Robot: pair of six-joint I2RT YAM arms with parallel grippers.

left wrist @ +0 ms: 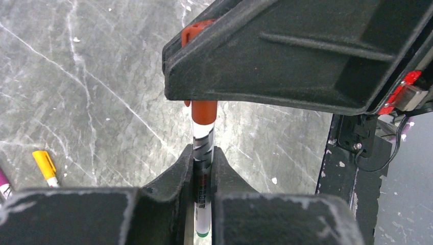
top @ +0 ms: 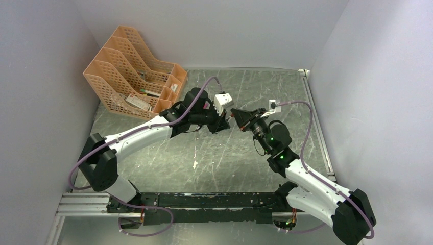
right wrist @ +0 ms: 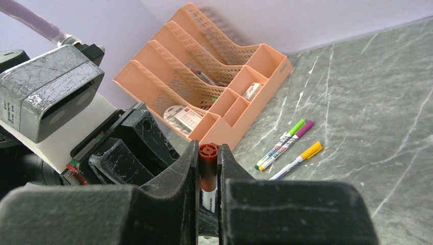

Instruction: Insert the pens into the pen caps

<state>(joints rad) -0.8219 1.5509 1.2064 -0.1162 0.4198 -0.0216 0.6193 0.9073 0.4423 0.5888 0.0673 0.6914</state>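
Left gripper [left wrist: 203, 159] of mine is clamped on a pen [left wrist: 202, 139], and my right gripper [right wrist: 208, 155] is pinched tight on the orange cap [right wrist: 208, 171], which sits over that pen's end. The two meet in the air above the table [left wrist: 76, 102]. Close together near the organizer [right wrist: 240, 109] lie a green-capped pen [right wrist: 286, 139], a purple-capped pen [right wrist: 297, 133] and a yellow-capped pen [right wrist: 301, 157].

The grey-green marbled table [top: 291, 102] carries an orange desk organizer [top: 134, 71] in its far left corner. Near it lie 3 things: a green-capped pen [right wrist: 286, 137] and a purple-capped pen [right wrist: 305, 127] touching side by side, and a yellow-capped pen [right wrist: 310, 150] just beside them. 1 small white scrap [top: 194, 164] lies mid-table.
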